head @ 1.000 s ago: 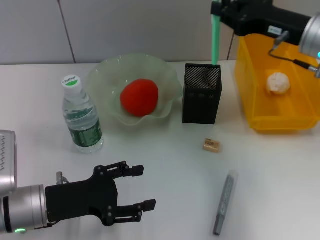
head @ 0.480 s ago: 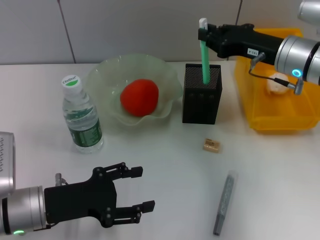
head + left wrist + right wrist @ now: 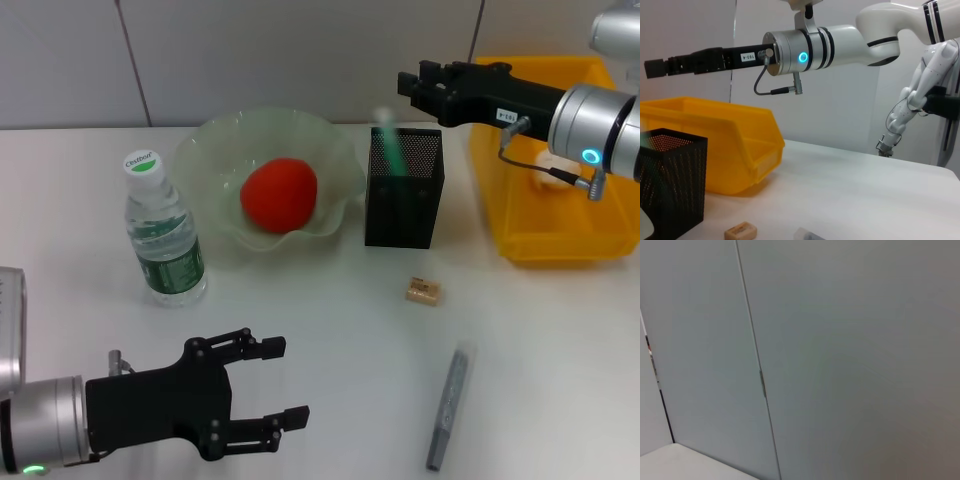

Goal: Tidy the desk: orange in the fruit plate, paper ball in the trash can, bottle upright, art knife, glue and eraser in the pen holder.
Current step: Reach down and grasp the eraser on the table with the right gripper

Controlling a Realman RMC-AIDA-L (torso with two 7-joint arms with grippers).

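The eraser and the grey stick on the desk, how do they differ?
The eraser is a short tan block; the grey stick is long, thin and grey. The eraser lies just in front of the pen holder; the grey stick lies nearer the robot, farther from the holder. Both lie flat on the white desk, untouched by either hand and still outside the holder.

The pen holder (image 3: 402, 190) is black metal mesh, the trash can (image 3: 560, 215) glossy yellow plastic, the fruit plate (image 3: 215, 150) translucent green, the orange (image 3: 279, 194) matte-skinned.
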